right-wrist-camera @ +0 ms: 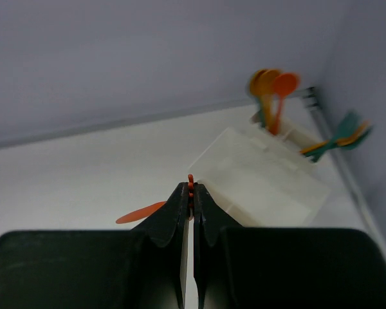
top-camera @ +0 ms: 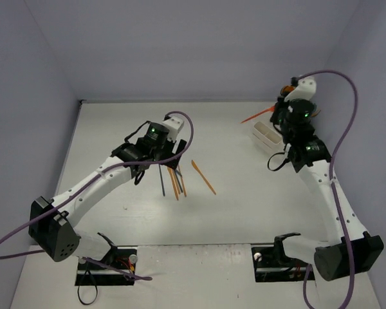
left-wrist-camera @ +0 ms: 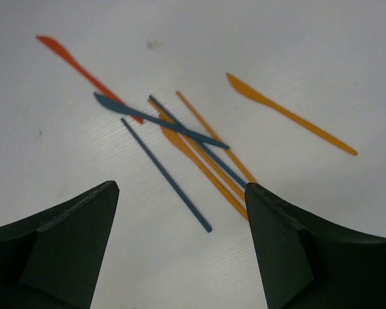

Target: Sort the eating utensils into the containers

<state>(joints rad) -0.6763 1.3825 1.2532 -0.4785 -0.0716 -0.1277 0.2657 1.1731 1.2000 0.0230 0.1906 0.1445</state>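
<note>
My right gripper (top-camera: 278,111) hangs at the back right, shut on an orange utensil (top-camera: 256,116) whose blade sticks out to the left. In the right wrist view the fingers pinch its handle (right-wrist-camera: 191,183) just before a white container (right-wrist-camera: 257,177). My left gripper (left-wrist-camera: 180,188) is open and empty above a loose pile of orange and dark blue utensils (left-wrist-camera: 193,148). The same pile (top-camera: 174,179) lies mid-table in the top view, under the left gripper (top-camera: 167,153). One orange knife (top-camera: 204,177) lies apart to the right of it.
Orange spoons (right-wrist-camera: 273,84) stand upright in a far container by the back corner. Teal and orange forks (right-wrist-camera: 344,132) stick out beside them near the right wall. A white container (top-camera: 267,135) sits left of the right arm.
</note>
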